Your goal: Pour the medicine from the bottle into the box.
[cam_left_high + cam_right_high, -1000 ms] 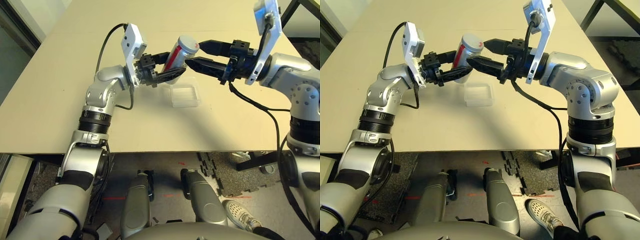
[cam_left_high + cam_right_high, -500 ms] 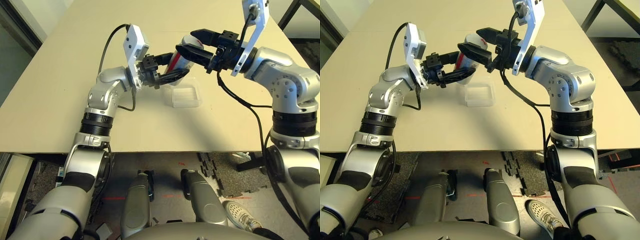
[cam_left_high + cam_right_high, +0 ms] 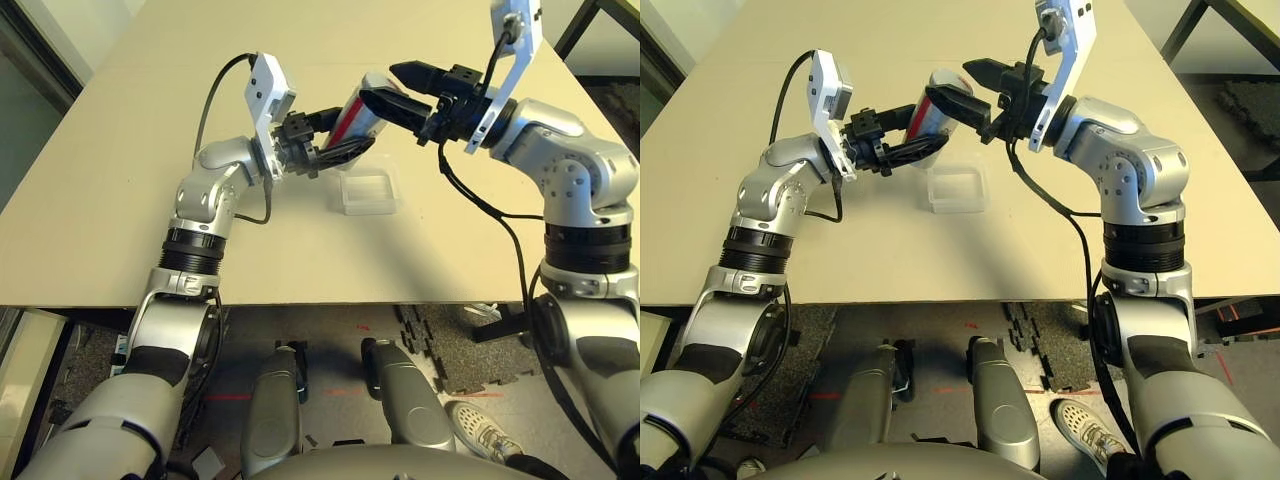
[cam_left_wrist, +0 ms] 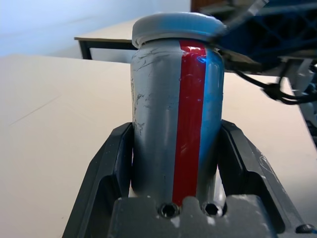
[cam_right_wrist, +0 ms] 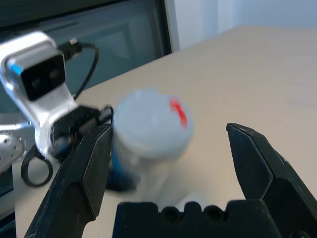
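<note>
The bottle (image 3: 358, 110), cap on, is tilting above the box (image 3: 368, 192), clamped in the left gripper (image 3: 335, 134). The right gripper (image 3: 388, 88), jaws wide, has been closing in, apparently straddling the cap for unscrewing.

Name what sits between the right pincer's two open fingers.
The bottle's round grey cap, seen in the right wrist view; the fingers flank it without closing.

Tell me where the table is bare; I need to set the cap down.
Bare: the table left of the left gripper, and its near strip before the box. Crowded: above the box, where both grippers meet at the bottle.
</note>
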